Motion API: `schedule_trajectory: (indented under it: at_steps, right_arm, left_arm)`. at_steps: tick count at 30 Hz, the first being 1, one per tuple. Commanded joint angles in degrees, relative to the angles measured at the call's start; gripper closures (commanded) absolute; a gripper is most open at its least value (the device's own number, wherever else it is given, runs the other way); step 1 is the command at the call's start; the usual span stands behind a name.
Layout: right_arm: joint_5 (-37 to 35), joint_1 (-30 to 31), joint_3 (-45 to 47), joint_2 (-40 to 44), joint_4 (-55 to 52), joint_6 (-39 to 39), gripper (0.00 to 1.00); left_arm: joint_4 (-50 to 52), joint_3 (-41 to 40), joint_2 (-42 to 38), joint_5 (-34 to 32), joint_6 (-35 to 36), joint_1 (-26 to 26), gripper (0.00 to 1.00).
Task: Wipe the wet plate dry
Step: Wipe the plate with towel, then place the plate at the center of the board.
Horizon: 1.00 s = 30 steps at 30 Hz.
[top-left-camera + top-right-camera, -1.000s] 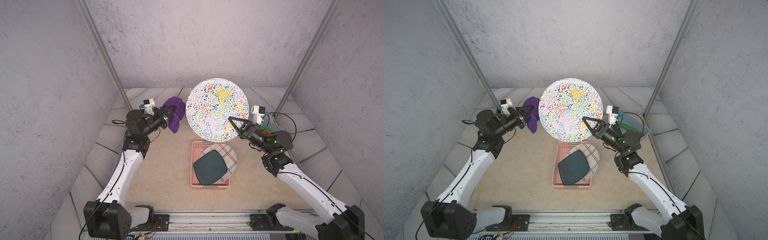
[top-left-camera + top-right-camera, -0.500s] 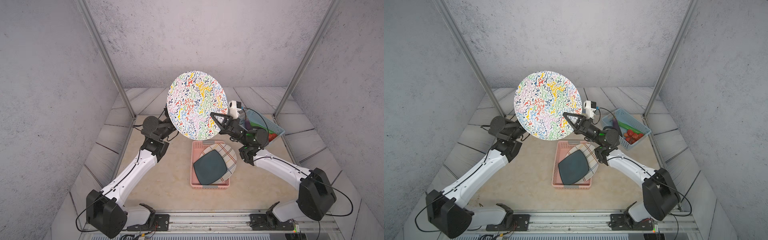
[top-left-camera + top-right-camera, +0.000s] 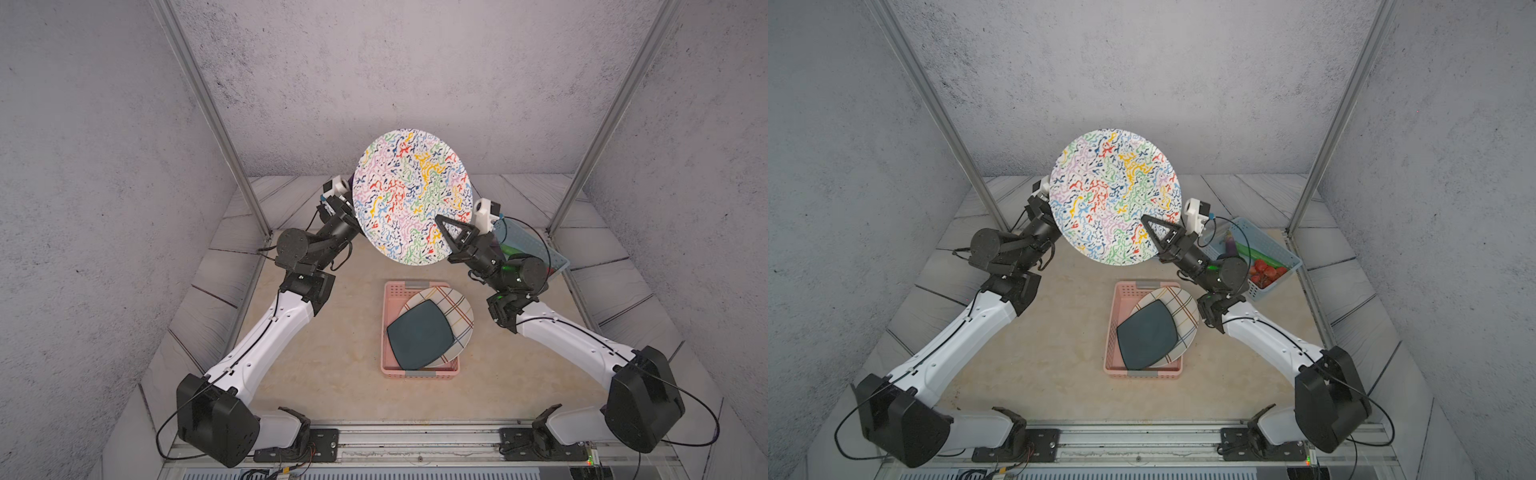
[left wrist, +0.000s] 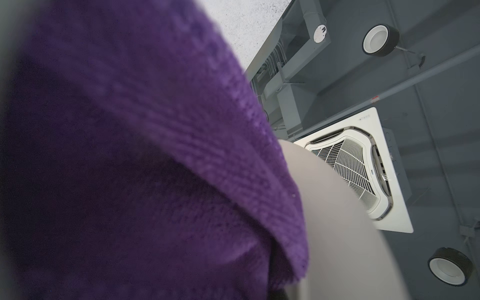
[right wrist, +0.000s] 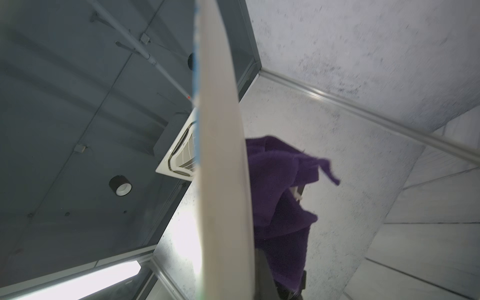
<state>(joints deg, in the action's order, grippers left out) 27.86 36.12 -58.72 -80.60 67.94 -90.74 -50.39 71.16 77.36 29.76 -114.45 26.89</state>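
A round plate (image 3: 411, 195) (image 3: 1115, 195) covered in coloured squiggles stands on edge high above the table, its patterned face towards both top views. My right gripper (image 3: 442, 224) (image 3: 1148, 224) is shut on its lower right rim. My left arm's wrist (image 3: 338, 216) reaches behind the plate's left edge, and its fingers are hidden there. The left wrist view shows a purple cloth (image 4: 130, 155) bunched over the left gripper, lying against the plate's plain back (image 4: 337, 233). From the right wrist, the plate (image 5: 220, 155) is edge-on with the cloth (image 5: 280, 194) on its back side.
Below the plate, a pink basket (image 3: 388, 291) on the table holds a plaid plate (image 3: 457, 307) and a dark square plate (image 3: 419, 334). A blue basket (image 3: 1266, 245) of vegetables sits behind the right arm. Metal posts (image 3: 216, 124) and grey walls close in the sides.
A second ago the cloth hung beside the plate's left edge; now it is behind the plate. The plate swung left half a second ago and has come back right.
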Motion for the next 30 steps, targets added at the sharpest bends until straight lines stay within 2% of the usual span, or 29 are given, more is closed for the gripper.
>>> schedule_trajectory:
  at_steps: [1,3,5,8,10,11,12,14,16,17,19,23,30]
  right_arm:
    - [0.2,1.3,-4.5,-2.4,0.2,2.5,1.0]
    - [-0.4,-1.2,-7.8,-4.3,-0.3,1.0,1.0]
    - [-1.4,-5.6,-9.7,-5.6,-0.5,-1.2,1.0]
    - [-2.3,-12.3,-9.4,-5.2,0.2,-3.7,1.0]
    - [-2.4,-15.9,-7.0,-3.5,0.0,-4.2,1.0]
    - [-2.2,-17.4,-5.2,-2.4,-1.0,-3.9,1.0]
    - [-1.9,-18.3,-3.5,-1.1,-4.1,-2.9,1.0]
    - [-0.4,-18.9,-0.9,1.3,-13.5,1.5,1.0]
    - [3.2,-17.6,-1.1,2.5,-30.1,9.2,1.0]
    - [4.6,-15.8,-3.0,2.5,-41.9,15.5,1.0]
    - [4.0,-11.8,-5.9,1.1,-54.9,23.8,1.0]
    - [2.1,-2.2,-13.3,-5.7,-68.9,34.7,1.0]
    - [0.7,11.0,-30.0,-24.6,-80.5,41.9,1.0]
  left_arm:
    - [-6.7,1.9,0.6,1.6,1.5,7.6,1.0]
    - [-6.8,0.2,0.3,1.2,2.3,10.3,1.0]
    - [-7.7,-2.3,-1.4,0.5,2.2,10.3,1.0]
    - [-5.8,-7.2,-6.0,0.8,3.4,6.8,1.0]
    - [-0.5,-8.6,-10.5,3.3,6.2,1.9,1.0]
    - [4.2,-8.6,-13.1,5.4,9.4,-1.0,1.0]
    - [11.0,-8.0,-15.5,7.6,15.6,-3.0,1.0]
    - [32.7,-2.9,-19.6,10.7,32.8,-7.6,1.0]
    - [58.9,7.4,-19.9,9.1,53.2,-8.5,1.0]
    - [70.3,12.5,-18.5,7.4,62.1,-8.6,1.0]
    - [80.4,17.2,-16.8,4.6,70.2,-8.7,1.0]
    - [86.7,18.8,-15.9,3.4,77.0,-8.7,1.0]
    - [84.2,15.4,-18.4,3.8,77.3,-8.8,1.0]
